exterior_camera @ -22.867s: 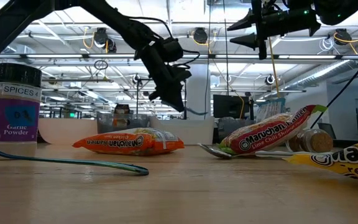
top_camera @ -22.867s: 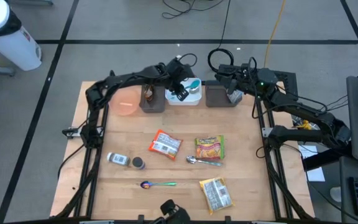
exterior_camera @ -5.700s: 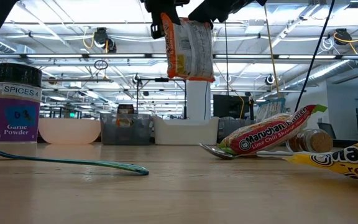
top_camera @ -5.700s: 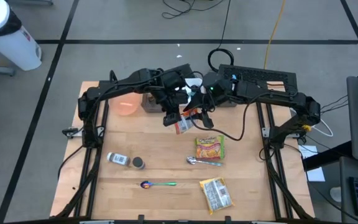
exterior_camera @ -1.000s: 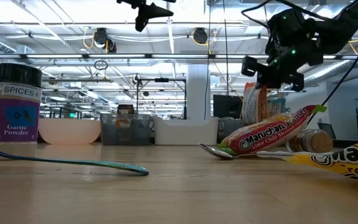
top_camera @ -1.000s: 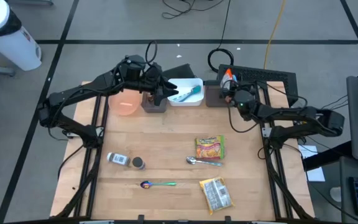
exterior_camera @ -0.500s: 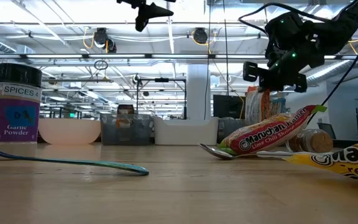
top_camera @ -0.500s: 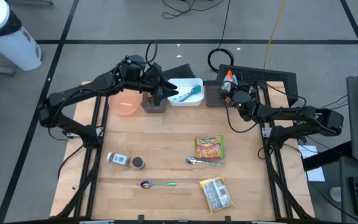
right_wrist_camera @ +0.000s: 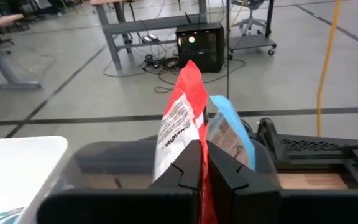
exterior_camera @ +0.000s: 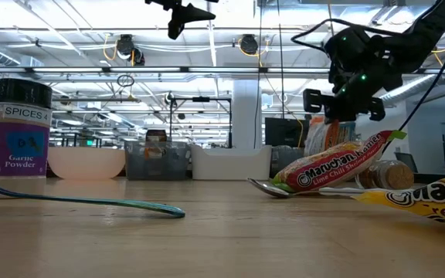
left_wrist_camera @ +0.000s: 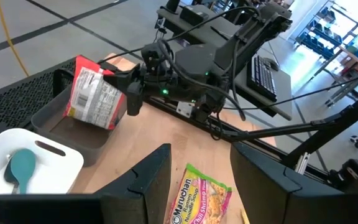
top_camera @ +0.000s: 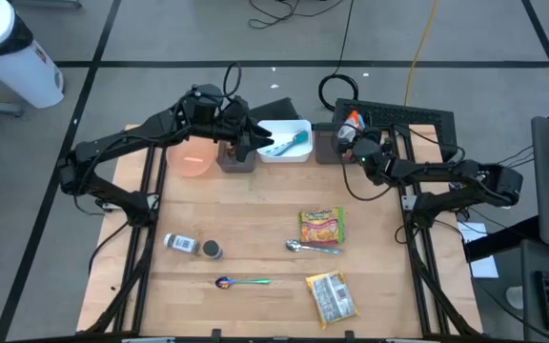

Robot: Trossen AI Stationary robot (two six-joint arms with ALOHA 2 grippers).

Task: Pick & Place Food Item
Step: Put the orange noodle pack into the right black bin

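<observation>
My right fingers (right_wrist_camera: 202, 167) are clenched tight on the edge of the red ramen packet (right_wrist_camera: 180, 127), and I'm holding it upright over the dark grey bin (top_camera: 333, 145) at the far edge of the surface (top_camera: 255, 243), the packet hanging just at the bin's opening. From my other wrist the packet (left_wrist_camera: 96, 93) shows its white printed back, dangling above the bin's (left_wrist_camera: 67, 124) near wall. Low down, the packet (exterior_camera: 323, 133) hangs under my right arm, behind the lime chili packet (exterior_camera: 334, 162) lying across a metal spoon (exterior_camera: 263, 186). My left fingers (top_camera: 276, 148) are parted and empty, hovering high over the white tray (top_camera: 301, 130), which has a teal scoop (left_wrist_camera: 22, 167) in it. Beside that tray sits a second dark bin (top_camera: 236, 157), then the pink bowl (top_camera: 194, 162). Out on the wood lie the yellow-green noodle packet (top_camera: 320, 227), another packet (top_camera: 332, 296) near the front edge, a teal-handled spoon (top_camera: 241, 282), a jar (top_camera: 180, 244) on its side and the upright garlic powder jar (top_camera: 213, 251) just beside it.
</observation>
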